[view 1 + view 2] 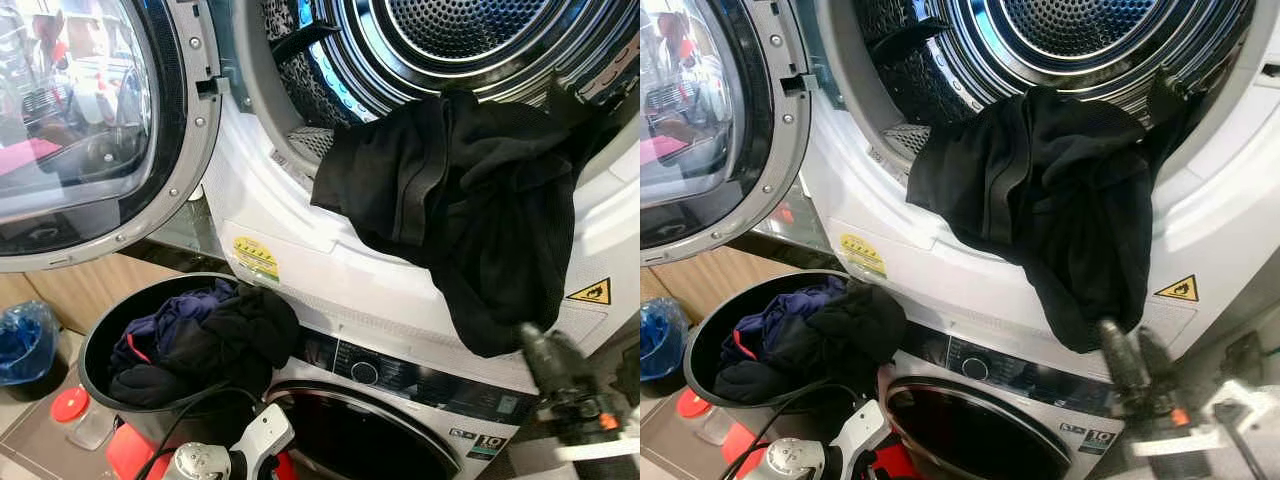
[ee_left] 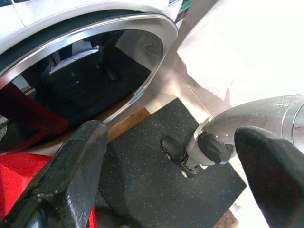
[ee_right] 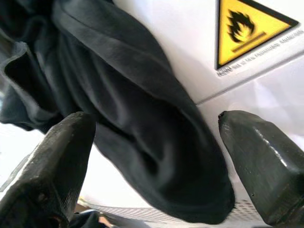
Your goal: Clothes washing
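You had the white upper machine with its steel drum (image 1: 430,40) open above your right gripper (image 3: 156,166), so loading was the step. The black mesh garment (image 1: 470,200) hung half out over the rim, its hem between your spread fingers (image 3: 61,156), unpinched. The round black basket of dark clothes (image 1: 190,340) sat beside your left gripper (image 2: 166,156), also spread.

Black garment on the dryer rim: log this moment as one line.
right gripper open under black garment | garment hangs over dryer rim | left gripper open, low | basket holds clothes
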Robot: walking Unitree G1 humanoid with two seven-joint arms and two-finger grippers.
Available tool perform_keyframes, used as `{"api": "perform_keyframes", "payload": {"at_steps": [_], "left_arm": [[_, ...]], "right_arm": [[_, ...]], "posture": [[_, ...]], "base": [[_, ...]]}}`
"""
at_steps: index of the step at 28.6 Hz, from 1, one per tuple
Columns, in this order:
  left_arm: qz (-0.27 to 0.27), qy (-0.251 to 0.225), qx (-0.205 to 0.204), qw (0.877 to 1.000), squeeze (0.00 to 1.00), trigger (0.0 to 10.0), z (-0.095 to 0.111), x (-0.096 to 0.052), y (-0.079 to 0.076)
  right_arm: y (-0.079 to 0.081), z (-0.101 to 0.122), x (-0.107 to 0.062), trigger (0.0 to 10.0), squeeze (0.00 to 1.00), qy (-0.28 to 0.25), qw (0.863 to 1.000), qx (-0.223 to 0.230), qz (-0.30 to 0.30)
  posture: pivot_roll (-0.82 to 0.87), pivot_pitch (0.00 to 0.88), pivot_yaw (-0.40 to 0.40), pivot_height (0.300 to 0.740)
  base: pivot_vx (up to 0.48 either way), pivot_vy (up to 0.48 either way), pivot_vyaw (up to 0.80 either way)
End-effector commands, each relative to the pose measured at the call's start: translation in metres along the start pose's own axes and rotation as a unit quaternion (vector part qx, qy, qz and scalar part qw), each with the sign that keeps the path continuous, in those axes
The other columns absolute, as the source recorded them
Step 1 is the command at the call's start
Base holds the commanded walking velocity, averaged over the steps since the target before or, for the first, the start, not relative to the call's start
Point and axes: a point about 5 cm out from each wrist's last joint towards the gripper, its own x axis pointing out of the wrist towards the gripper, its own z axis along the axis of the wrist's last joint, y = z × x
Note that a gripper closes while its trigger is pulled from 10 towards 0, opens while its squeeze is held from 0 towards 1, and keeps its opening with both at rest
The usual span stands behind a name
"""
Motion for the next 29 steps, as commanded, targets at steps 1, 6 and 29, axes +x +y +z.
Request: {"api": "perform_keyframes", "payload": {"at_steps": [1,6,29], "left_arm": [[0.003,0.015,-0.004,1.0,0.0,10.0,-0.007,-0.003,0.0],[0.003,0.014,-0.004,1.0,0.0,10.0,-0.006,-0.002,0.0],[0.001,0.01,-0.006,1.0,0.0,10.0,-0.003,0.002,-0.002]], "right_arm": [[-0.004,0.001,0.001,10.0,0.0,-0.01,1.0,-0.006,-0.014],[0.003,0.002,0.006,10.0,0.0,-0.01,1.0,0.005,0.016],[0.072,0.018,0.038,10.0,0.0,-0.029,0.973,0.049,0.223]], "posture": [[-0.02,0.029,0.027,0.74],[-0.02,0.028,0.029,0.74],[-0.03,0.015,0.039,0.74]], "base": [[0.0,0.0,0.0],[0.0,0.0,0.0],[0.0,0.0,0.0]]}}
